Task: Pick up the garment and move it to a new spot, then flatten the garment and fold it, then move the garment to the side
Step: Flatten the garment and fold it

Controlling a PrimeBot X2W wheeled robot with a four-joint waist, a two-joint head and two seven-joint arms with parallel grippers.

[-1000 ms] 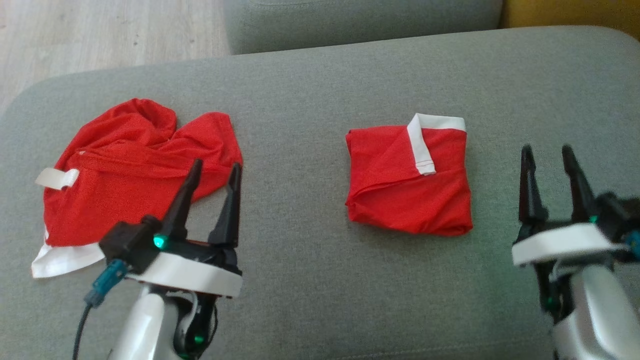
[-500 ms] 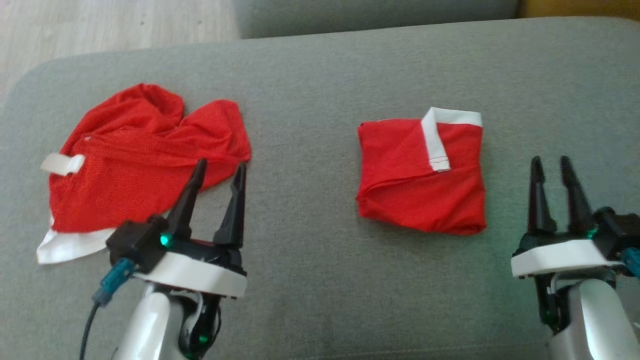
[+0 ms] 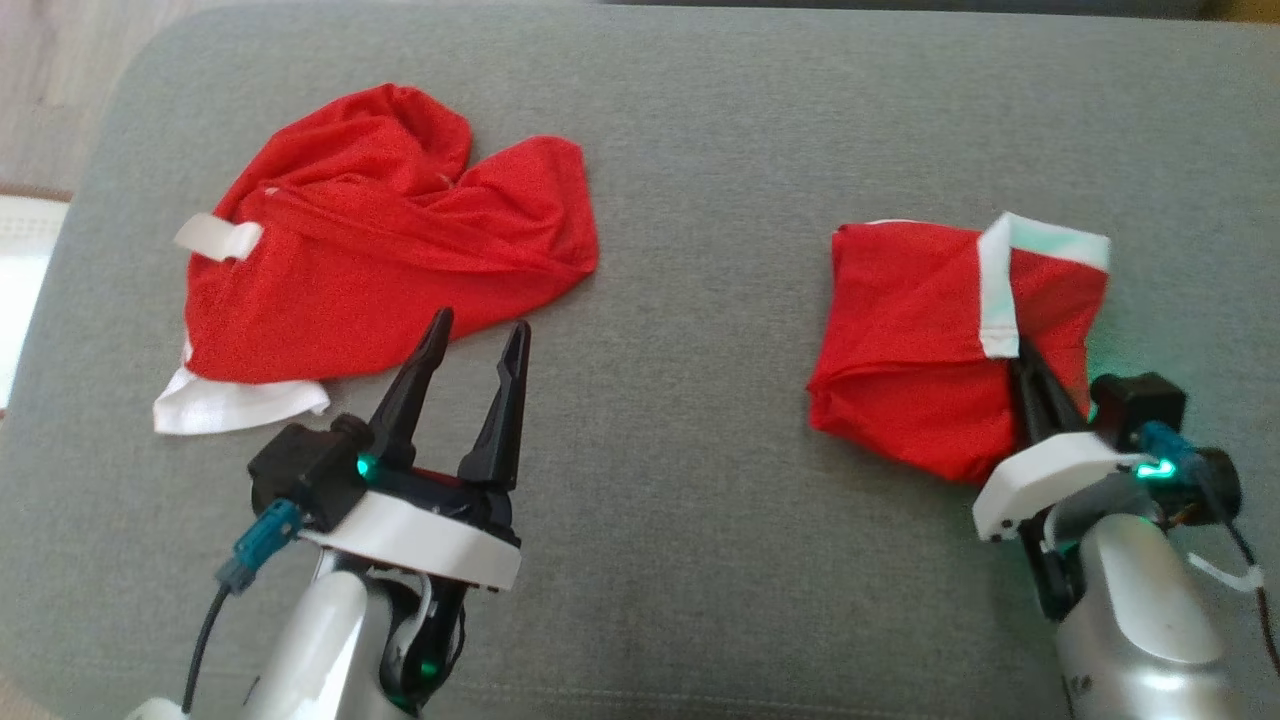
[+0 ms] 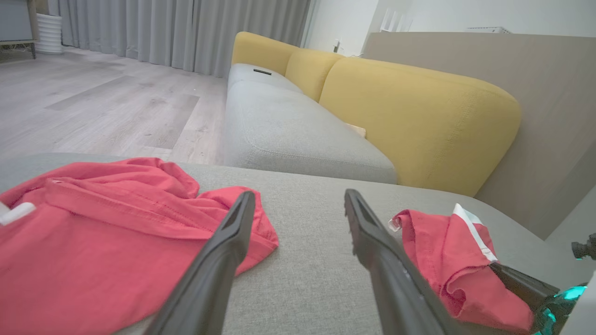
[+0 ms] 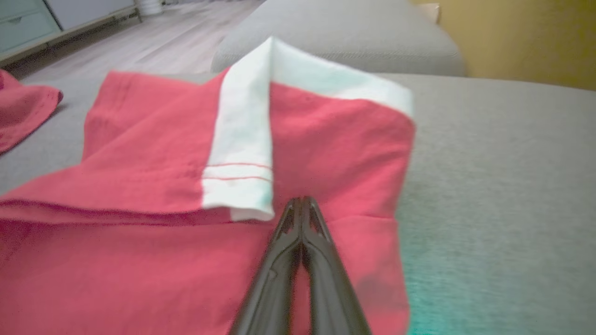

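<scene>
Right gripper point(image 5: 301, 201) goes from open beside the folded garment point(image 3: 900, 350) to pinched shut on its fabric, white band point(image 3: 998, 290) just past the tips; head camera shifts.

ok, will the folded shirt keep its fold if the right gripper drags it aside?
Probably floppy: the folded shirt bunches up by the right gripper. Likely light, thin knit. Pinched at one spot, its layers may slide open; the textured sofa could drag on it.

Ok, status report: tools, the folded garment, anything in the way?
Right tool shut on folded red garment. Left tool open, holding nothing. Crumpled red garment off left, not blocking.
</scene>
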